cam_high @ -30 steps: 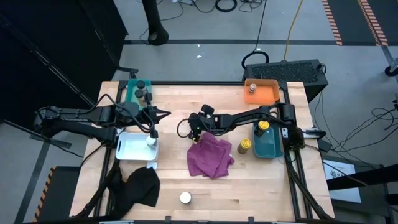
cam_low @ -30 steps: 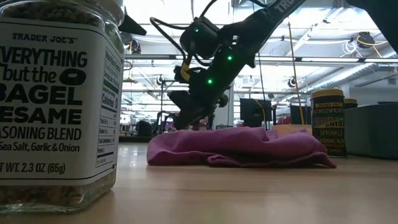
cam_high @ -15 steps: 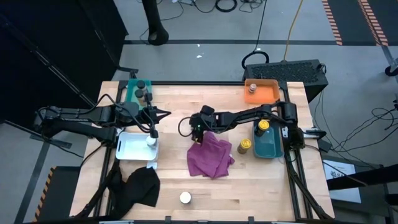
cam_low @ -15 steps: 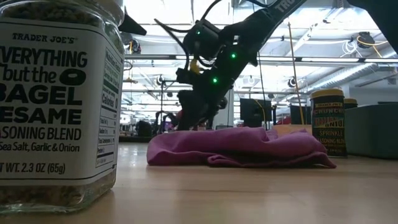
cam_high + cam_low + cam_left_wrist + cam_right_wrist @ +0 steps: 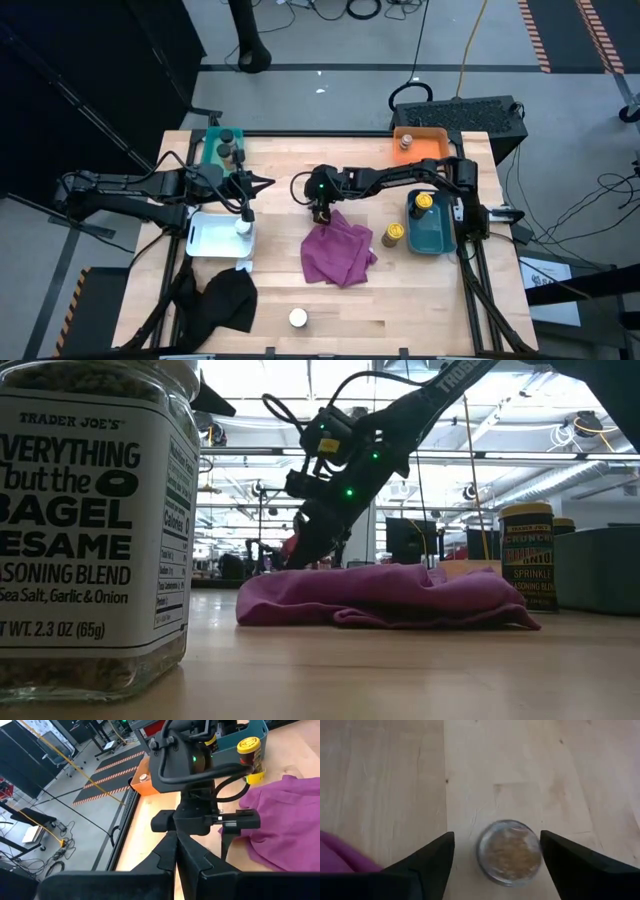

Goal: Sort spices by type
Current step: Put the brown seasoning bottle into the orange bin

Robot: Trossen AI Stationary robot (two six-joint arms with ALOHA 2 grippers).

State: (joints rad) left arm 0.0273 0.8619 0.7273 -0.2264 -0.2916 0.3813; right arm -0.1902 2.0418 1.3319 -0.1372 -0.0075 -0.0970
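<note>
Your right gripper [image 5: 495, 857] hangs with its fingers spread wide over a spice jar [image 5: 510, 851] lying on the bare worktop [image 5: 395, 780] beside the magenta cloth [image 5: 338, 250]. The jar's round end faces the camera, nearer one finger than the other, so centre before descending. Your left gripper [image 5: 176, 854], fingers pressed together, waits over the bare worktop.

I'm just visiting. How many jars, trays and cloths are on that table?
Spice jars: 8 (5 in trays, 3 on the bare table, one of them between the open right gripper's fingers)
Trays: 4 (green tray, orange tray, teal tray, white tray)
Cloths: 2 (magenta cloth, black cloth)
Total: 14
</note>
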